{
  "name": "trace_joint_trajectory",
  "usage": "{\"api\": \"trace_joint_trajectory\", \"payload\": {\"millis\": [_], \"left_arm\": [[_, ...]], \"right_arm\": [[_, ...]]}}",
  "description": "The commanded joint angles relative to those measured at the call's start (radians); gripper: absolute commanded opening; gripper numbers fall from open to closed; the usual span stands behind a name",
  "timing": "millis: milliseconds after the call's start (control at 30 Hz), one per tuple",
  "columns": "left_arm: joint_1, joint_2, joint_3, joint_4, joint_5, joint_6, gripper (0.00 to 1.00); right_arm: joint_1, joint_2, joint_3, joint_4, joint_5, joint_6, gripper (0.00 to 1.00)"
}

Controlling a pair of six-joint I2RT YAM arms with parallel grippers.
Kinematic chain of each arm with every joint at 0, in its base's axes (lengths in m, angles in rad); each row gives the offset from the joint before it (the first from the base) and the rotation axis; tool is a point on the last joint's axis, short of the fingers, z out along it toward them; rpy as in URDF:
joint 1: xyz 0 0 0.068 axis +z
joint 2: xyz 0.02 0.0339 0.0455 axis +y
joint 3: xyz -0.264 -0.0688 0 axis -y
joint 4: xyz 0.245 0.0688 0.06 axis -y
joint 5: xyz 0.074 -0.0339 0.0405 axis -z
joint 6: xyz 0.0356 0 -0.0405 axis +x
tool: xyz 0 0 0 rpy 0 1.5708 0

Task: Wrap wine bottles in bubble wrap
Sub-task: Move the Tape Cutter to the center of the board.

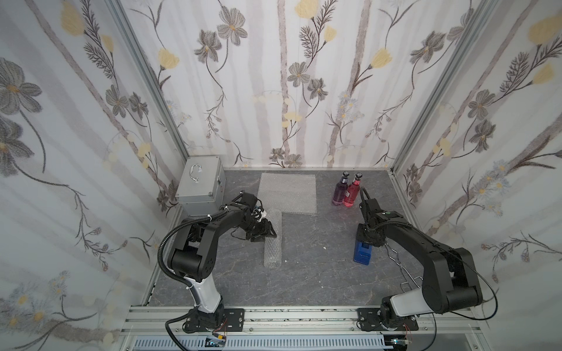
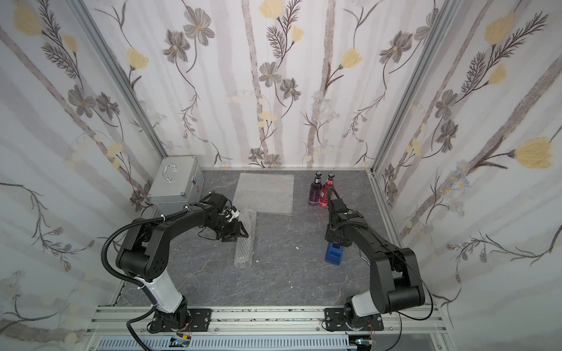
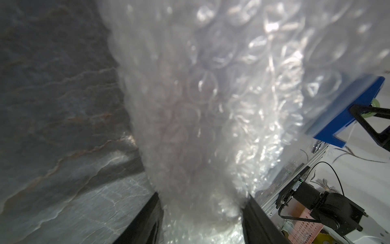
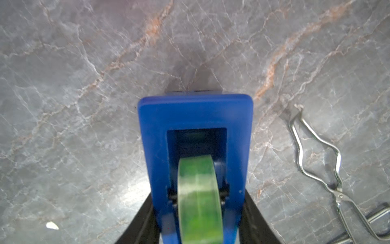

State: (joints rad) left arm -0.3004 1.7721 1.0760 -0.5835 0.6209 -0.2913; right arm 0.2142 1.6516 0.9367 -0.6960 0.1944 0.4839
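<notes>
A rolled bundle of bubble wrap [image 1: 272,252] [image 2: 244,252] lies lengthwise on the table's middle left. My left gripper [image 1: 265,234] [image 3: 202,196] is shut on it, one finger on each side. A faint purplish shade shows through the wrap [image 3: 190,118]; I cannot make out a bottle inside. A flat bubble wrap sheet [image 1: 287,191] [image 2: 264,191] lies at the back. Two wine bottles stand at the back right, one purple [image 1: 340,193] [image 2: 315,193] and one red-pink [image 1: 351,196] [image 2: 326,194]. My right gripper [image 1: 366,241] [image 4: 198,194] is shut on the blue tape dispenser [image 4: 195,118] [image 1: 362,252].
A silver metal case [image 1: 200,182] stands in the back left corner beside my left arm. Metal wire tongs [image 4: 316,156] [image 1: 398,258] lie on the grey marble tabletop just right of the dispenser. Walls close the table on three sides.
</notes>
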Motion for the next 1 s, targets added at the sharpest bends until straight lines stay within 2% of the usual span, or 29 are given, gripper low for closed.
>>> {"api": "trace_joint_trajectory", "payload": {"millis": [0,200,333,400,533,633,767,900,967], "left_arm": [[0.002,0.001,-0.008,-0.047,-0.11,-0.002,0.58],[0.003,-0.003,-0.007,-0.045,-0.109,-0.002,0.58],[0.001,-0.001,-0.008,-0.044,-0.109,-0.002,0.58],[0.0,0.001,-0.007,-0.043,-0.108,0.0,0.58],[-0.001,0.003,-0.004,-0.045,-0.108,0.0,0.58],[0.0,0.004,-0.006,-0.044,-0.108,0.0,0.58],[-0.002,0.001,-0.007,-0.043,-0.108,0.0,0.58],[-0.003,-0.001,-0.008,-0.042,-0.108,0.0,0.58],[-0.005,0.0,-0.007,-0.042,-0.108,0.0,0.58]], "right_arm": [[-0.009,0.056,0.07,0.058,0.022,-0.022,0.42],[-0.033,0.189,0.217,0.058,0.048,-0.037,0.43],[-0.039,0.25,0.296,0.049,0.055,-0.045,0.52],[-0.042,0.245,0.32,0.041,0.054,-0.045,0.57],[-0.045,0.171,0.33,0.011,0.018,-0.037,0.74],[-0.053,0.065,0.283,0.008,-0.039,-0.025,0.78],[-0.083,-0.063,0.163,0.048,-0.149,-0.018,0.75],[-0.16,-0.166,0.009,0.18,-0.314,-0.016,0.58],[-0.208,-0.184,-0.042,0.233,-0.397,-0.02,0.55]]}}
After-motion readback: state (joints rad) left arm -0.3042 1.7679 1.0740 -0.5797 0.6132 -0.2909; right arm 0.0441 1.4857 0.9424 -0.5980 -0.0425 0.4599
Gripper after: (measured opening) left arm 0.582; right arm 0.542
